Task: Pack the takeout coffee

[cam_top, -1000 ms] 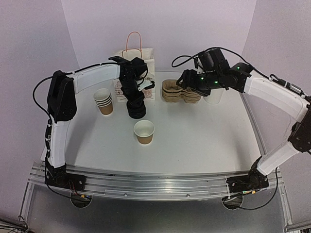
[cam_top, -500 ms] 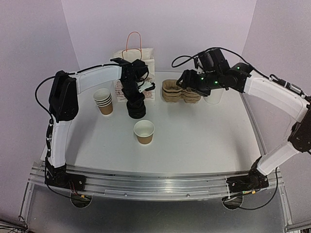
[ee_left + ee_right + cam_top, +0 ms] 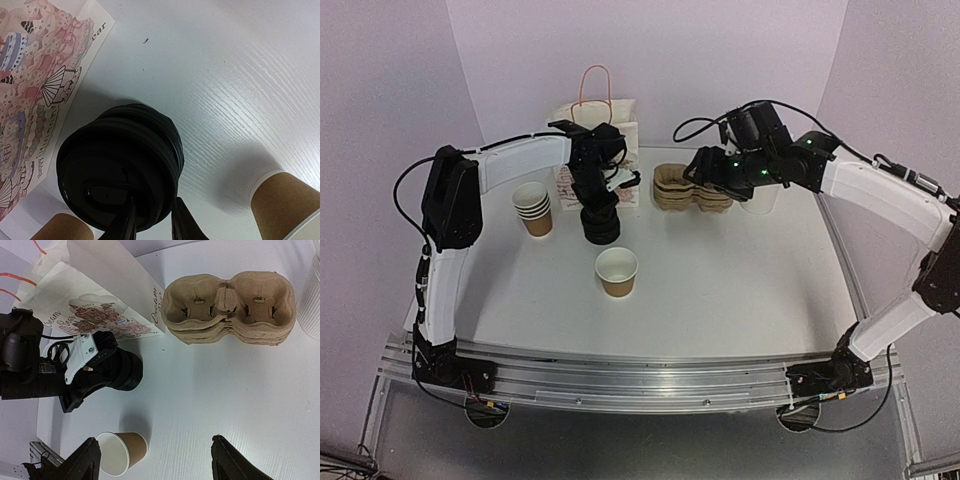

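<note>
Surface: one white, wood-grained table [image 3: 720,290], with a metal rail [image 3: 640,378] along its near edge. Plain pale lilac walls [image 3: 660,60] close it in on three sides.

Count of items:
- One takeout coffee cup [image 3: 617,271], brown paper, standing upright and open-topped near the table's middle, apart from everything else.
- One nested stack of brown cups [image 3: 532,207] at the left, four rims showing.
- One stack of black lids [image 3: 601,228] between that stack and the single cup. The number of lids cannot be told.
- One printed paper bag [image 3: 595,120] with pink handles, at the back.
- One stack of two-hole pulp carriers [image 3: 692,188], right of the bag.
- One pale ribbed cup [image 3: 760,198], just right of the carriers.

Left gripper [image 3: 152,222]: jaws narrow, fingers either side of the top lid's rim. Whether they clamp it cannot be told.

Right gripper [image 3: 155,460]: jaws wide and holding nothing, above the table near the carriers.
</note>
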